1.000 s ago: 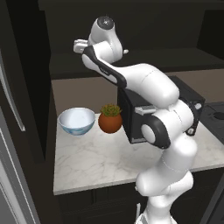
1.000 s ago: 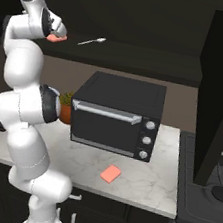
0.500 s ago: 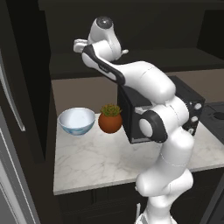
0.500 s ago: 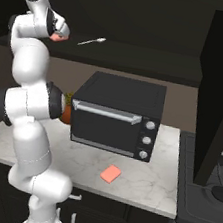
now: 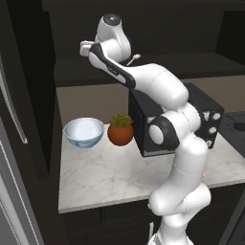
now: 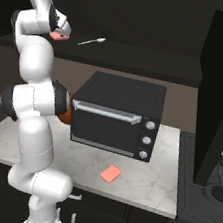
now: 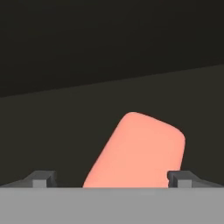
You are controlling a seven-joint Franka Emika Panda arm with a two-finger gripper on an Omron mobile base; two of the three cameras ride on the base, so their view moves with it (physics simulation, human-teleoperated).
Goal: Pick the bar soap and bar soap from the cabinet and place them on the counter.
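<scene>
Bar soap [image 7: 135, 151] flat, long axis diagonal

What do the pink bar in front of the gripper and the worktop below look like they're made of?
The salmon-pink rounded bar on the dark cabinet shelf: matte, uniform, soft-edged, probably soap. The white-grey counter: grey veining suggests polished marble or an imitation. A second pink bar lies on it.

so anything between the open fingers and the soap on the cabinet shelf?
No. In the hand view the bar soap lies on the bare dark shelf between the open gripper fingertips, nothing in the way.
</scene>
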